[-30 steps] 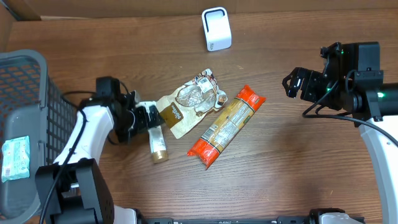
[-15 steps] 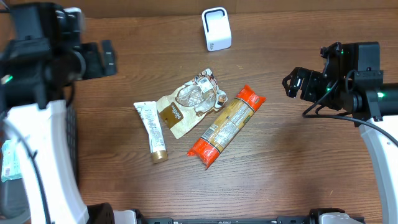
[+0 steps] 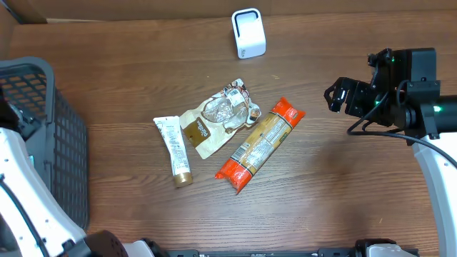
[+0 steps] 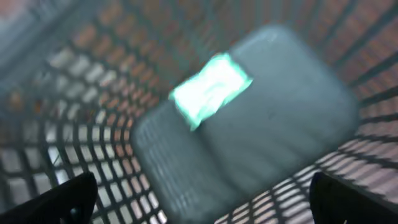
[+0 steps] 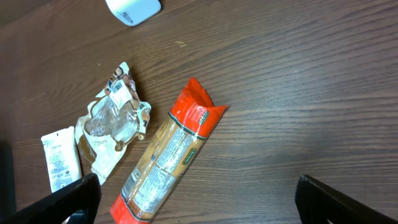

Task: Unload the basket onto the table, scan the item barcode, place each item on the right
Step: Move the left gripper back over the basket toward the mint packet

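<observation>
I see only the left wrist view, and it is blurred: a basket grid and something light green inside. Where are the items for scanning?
Observer: In the overhead view, three items lie close together on the table: a white tube, a crumpled pouch and an orange pasta pack.
Operator: Is a scanner in sight?
Observer: A white box-shaped device, probably the scanner, stands at the far edge, apart from the items.
Operator: What is the right gripper doing?
Observer: The right gripper is open and empty, to the right of the orange pasta pack and touching nothing.
</observation>
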Controlling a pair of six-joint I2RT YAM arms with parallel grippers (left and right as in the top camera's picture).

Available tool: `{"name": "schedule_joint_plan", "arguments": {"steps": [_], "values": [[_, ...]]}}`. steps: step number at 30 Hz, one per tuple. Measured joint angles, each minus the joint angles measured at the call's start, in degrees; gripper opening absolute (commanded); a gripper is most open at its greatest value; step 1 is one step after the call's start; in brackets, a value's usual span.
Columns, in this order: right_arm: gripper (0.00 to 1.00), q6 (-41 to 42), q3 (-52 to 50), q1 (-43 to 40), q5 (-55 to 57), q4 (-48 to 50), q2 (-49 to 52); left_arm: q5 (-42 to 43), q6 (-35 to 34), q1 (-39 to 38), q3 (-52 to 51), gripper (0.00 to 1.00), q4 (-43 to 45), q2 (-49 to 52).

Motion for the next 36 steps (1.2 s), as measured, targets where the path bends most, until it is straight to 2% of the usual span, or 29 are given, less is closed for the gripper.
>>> {"name": "schedule_joint_plan", "arguments": {"steps": [5, 13, 18, 24, 31, 36], "values": [[1.0, 0.0, 0.0, 0.0, 0.0, 0.0, 0.0, -1.8, 0.2, 1.8, -14.8, 0.99, 15.3, 0.6], [1.0, 0.0, 0.0, 0.0, 0.0, 0.0, 0.0, -1.6, 12.1, 1.8, -28.6, 0.99, 36.2, 0.7], [1.0, 0.0, 0.0, 0.0, 0.0, 0.0, 0.0, 3.9, 19.1, 4.4, -29.2, 1.0, 41.2, 0.7], [1.0, 0.0, 0.0, 0.0, 0.0, 0.0, 0.0, 15.4, 24.6, 12.0, -29.2, 1.0, 42.3, 0.7], [1.0, 0.0, 0.0, 0.0, 0.0, -0.1, 0.0, 23.7, 26.6, 19.6, -29.2, 1.0, 42.5, 2.0], [1.0, 0.0, 0.0, 0.0, 0.0, -0.1, 0.0, 26.4, 28.1, 20.5, -29.2, 1.0, 42.5, 5.5]]}}
